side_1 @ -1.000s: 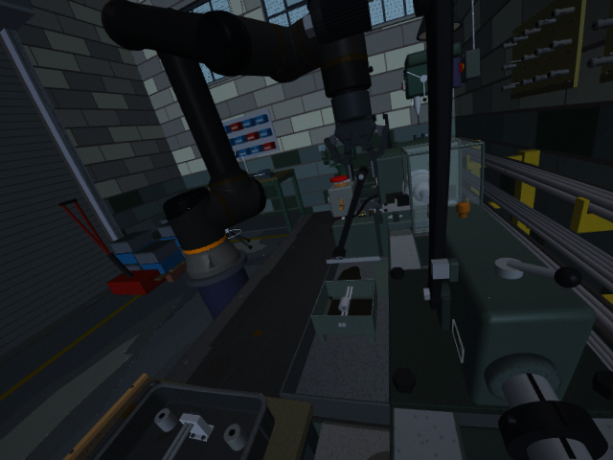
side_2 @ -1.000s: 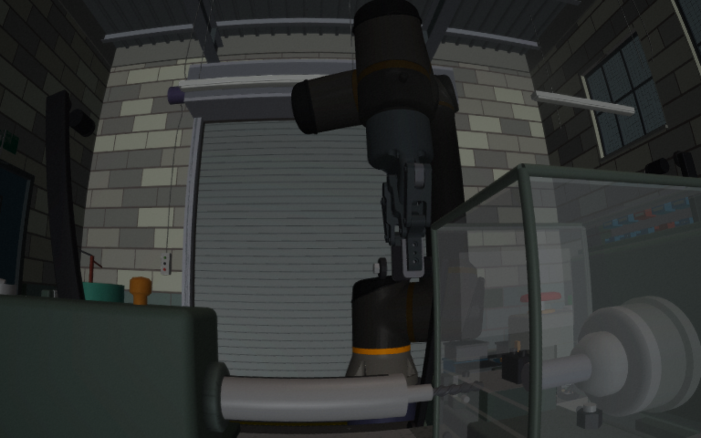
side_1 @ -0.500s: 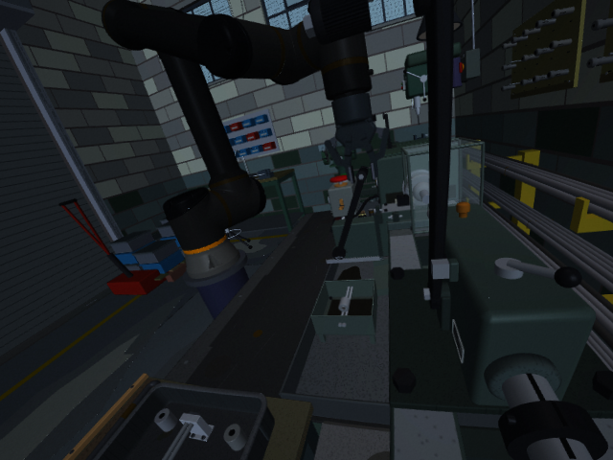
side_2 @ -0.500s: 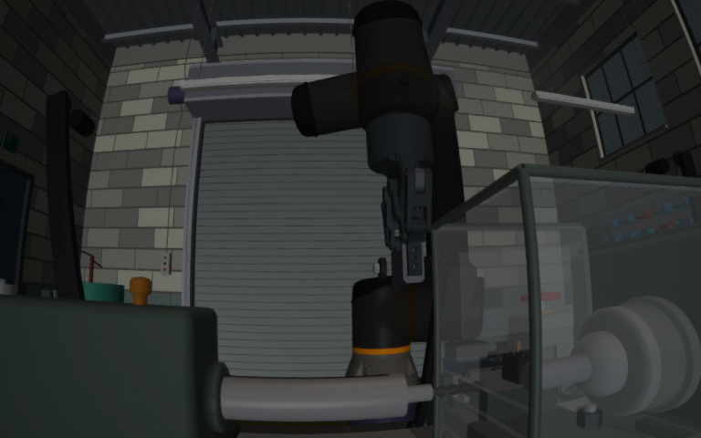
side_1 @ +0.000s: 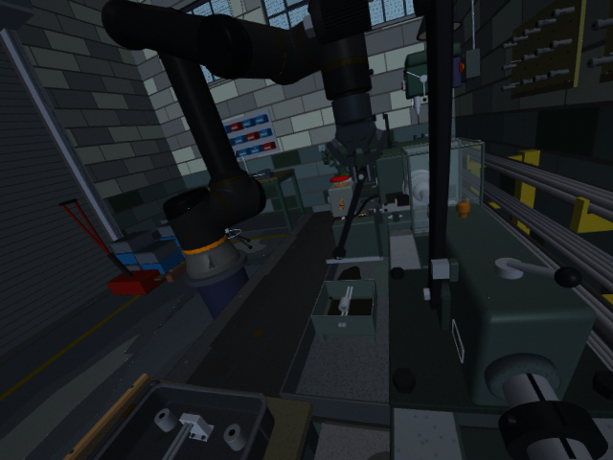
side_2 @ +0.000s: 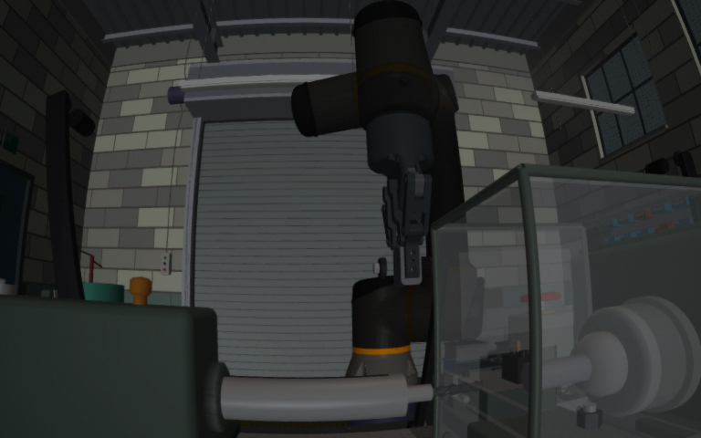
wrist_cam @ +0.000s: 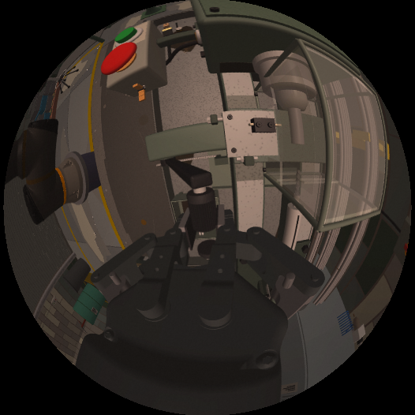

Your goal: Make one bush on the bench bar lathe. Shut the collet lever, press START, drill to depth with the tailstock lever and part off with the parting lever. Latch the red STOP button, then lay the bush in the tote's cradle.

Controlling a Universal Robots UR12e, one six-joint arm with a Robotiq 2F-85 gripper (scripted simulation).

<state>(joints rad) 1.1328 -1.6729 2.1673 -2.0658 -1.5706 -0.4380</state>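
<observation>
The parting lever's black knurled knob (wrist_cam: 202, 209) stands at the front of the lathe's cross slide (wrist_cam: 252, 136), on a dark arm (side_1: 352, 213) that slopes down toward the bench. My gripper (wrist_cam: 202, 232) is at the knob, and its fingers are open on either side of it. In the second side camera the gripper (side_2: 408, 263) hangs straight down beside the clear guard (side_2: 563, 299). The bar stock (wrist_cam: 294, 114) sticks out of the collet inside the guard. The tailstock quill (side_2: 315, 396) points at it with its drill. The tote (side_1: 344, 309) sits on the bench's near side.
Behind the lathe, the control box carries the red STOP button (wrist_cam: 119, 58) and the green START button (wrist_cam: 125, 34). The tailstock lever (side_1: 535, 271) stands upright beside the green tailstock housing. My arm's base (side_1: 213, 257) stands left of the bench. The black tailstock lever rises in front.
</observation>
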